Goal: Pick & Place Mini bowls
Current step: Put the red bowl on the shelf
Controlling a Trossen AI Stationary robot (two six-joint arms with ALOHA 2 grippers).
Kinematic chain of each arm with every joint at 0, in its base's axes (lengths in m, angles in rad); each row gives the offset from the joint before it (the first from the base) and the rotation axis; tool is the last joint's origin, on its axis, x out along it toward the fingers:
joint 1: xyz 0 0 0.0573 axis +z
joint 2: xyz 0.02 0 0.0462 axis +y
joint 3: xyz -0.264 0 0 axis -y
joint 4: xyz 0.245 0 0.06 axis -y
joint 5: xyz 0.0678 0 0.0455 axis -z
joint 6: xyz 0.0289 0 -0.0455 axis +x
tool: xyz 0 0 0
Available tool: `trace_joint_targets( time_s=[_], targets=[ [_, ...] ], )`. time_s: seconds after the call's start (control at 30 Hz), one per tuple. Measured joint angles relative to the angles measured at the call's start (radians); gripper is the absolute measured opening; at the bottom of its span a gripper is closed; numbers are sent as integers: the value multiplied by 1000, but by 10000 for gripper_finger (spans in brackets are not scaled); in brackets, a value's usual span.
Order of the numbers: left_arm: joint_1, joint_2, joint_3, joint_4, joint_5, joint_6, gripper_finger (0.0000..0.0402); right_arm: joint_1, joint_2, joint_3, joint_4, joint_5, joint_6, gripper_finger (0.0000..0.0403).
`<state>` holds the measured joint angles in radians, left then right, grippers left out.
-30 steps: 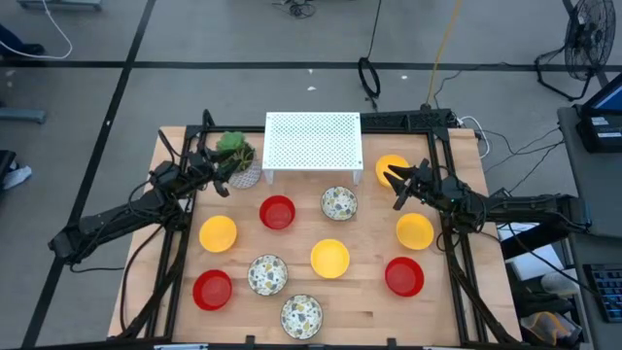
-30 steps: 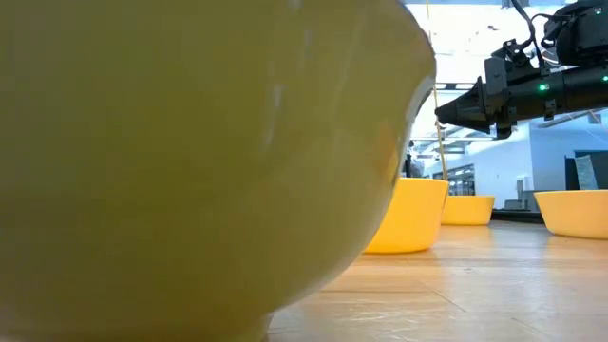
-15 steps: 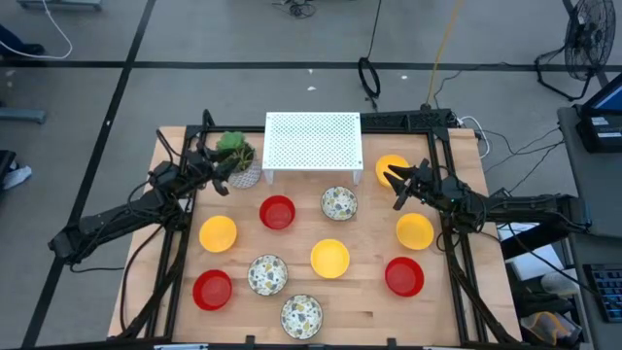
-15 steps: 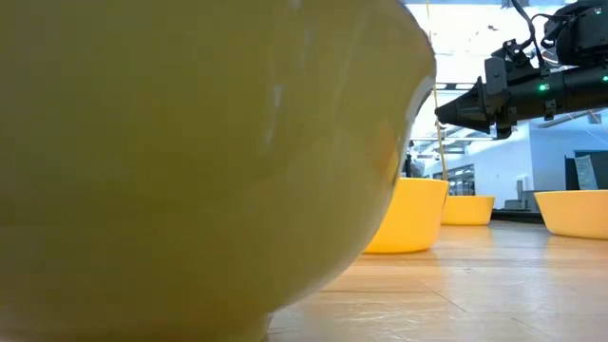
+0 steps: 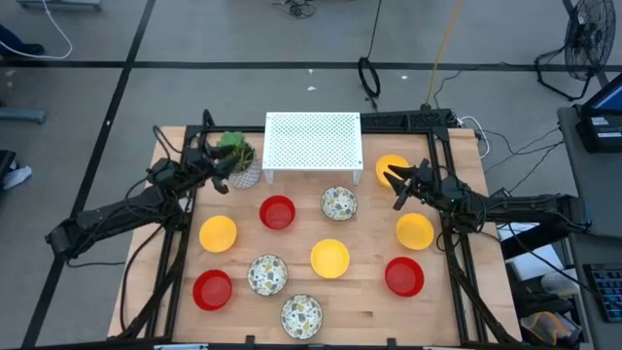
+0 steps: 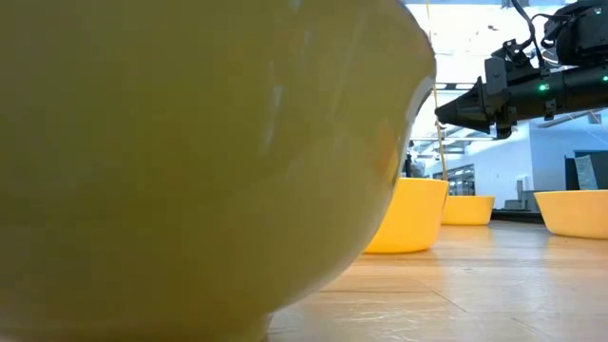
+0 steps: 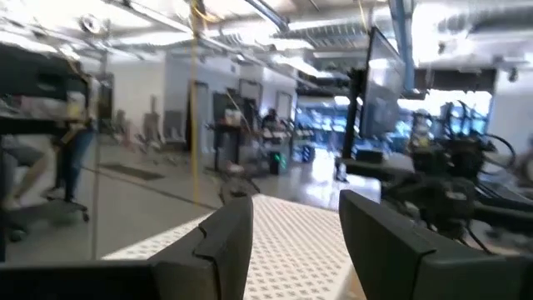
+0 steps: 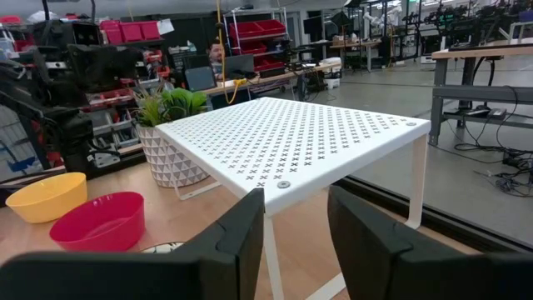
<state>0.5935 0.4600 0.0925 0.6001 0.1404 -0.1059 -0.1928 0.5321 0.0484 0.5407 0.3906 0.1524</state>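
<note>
Ten mini bowls rest upright on their bases on the wooden table: red ones [image 5: 277, 212] [image 5: 212, 289] [image 5: 404, 276], yellow ones [image 5: 218, 233] [image 5: 329, 258] [image 5: 415, 230] [image 5: 393, 168], speckled ones [image 5: 338, 202] [image 5: 267, 274] [image 5: 301, 316]. My left gripper [image 5: 222, 176] [image 7: 291, 250] is open, above the table beside the plant, pointing toward the rack. My right gripper [image 5: 397, 188] [image 8: 304, 250] is open, hovering just near of the far-right yellow bowl, also facing the rack. In the low view a yellow bowl [image 6: 190, 161] fills most of the picture.
A white perforated rack [image 5: 313, 142] [image 8: 300, 146] stands at the table's far middle. A green plant in a pale pot [image 5: 238, 157] [image 8: 171, 133] sits left of it, close to my left gripper. Dark frame rails run along both table sides. Bare wood lies between the bowls.
My left arm has shifted a little toward the table's far left corner. The bowls and my right arm have kept still.
</note>
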Motion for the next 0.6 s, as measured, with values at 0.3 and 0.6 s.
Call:
trace_joint_targets(
  time_s=[0.3, 0.6],
  targets=[
    [-136, 174, 194, -288, 74, 57, 184, 0, 0, 0, 0, 0, 0, 123],
    [-346, 337, 279, -398, 103, 59, 184, 0, 0, 0, 0, 0, 0, 123]
  ],
)
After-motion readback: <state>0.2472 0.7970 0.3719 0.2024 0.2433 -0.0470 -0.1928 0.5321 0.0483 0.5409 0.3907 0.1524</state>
